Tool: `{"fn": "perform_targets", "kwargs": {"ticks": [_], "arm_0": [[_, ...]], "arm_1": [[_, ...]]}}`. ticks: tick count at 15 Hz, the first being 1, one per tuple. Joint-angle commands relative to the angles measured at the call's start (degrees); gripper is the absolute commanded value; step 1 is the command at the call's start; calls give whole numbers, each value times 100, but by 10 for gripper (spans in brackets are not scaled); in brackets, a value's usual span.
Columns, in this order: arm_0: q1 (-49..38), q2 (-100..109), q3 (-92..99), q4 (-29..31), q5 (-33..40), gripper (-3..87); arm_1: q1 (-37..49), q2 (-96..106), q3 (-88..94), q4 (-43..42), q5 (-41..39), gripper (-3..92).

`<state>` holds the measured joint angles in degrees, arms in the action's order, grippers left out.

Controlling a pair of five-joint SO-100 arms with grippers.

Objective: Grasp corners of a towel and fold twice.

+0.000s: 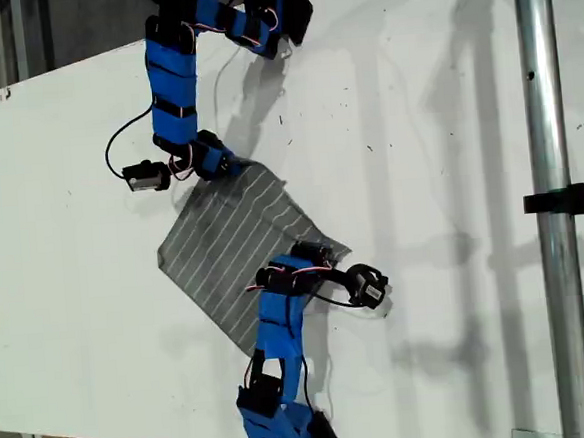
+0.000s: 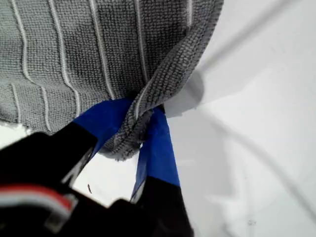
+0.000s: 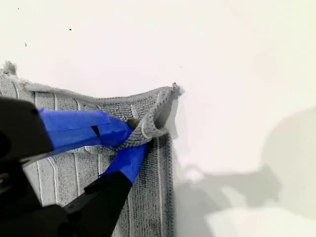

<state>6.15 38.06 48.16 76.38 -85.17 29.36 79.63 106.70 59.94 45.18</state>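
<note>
Now both hands on towel (image 1: 231, 238) corners.

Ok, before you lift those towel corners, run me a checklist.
1. My first gripper shut on a corner of the towel: ok.
2. My second gripper shut on another corner: ok.
3. Held corners are neighbouring ones, in the exterior view: ok.
4. Rest of the towel lies flat on the table: ok.
5. Nothing loose lying on the towel: ok.
6. Which arm in the exterior view is first or second: cannot tell.
</note>
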Motion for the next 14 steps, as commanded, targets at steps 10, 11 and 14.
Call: {"fn": "perform_targets", "kwargs": {"ticks": [10,11,14], "arm_0": [[492,1556,659,1450,-729,-11],[527,1714,659,1424,-686,22],[615,2417,598,1626,-721,261]], "arm_1": [[-527,589,220,-132,483,-2],[-606,589,220,-132,545,-2],[-624,589,220,-132,571,-2]]}}
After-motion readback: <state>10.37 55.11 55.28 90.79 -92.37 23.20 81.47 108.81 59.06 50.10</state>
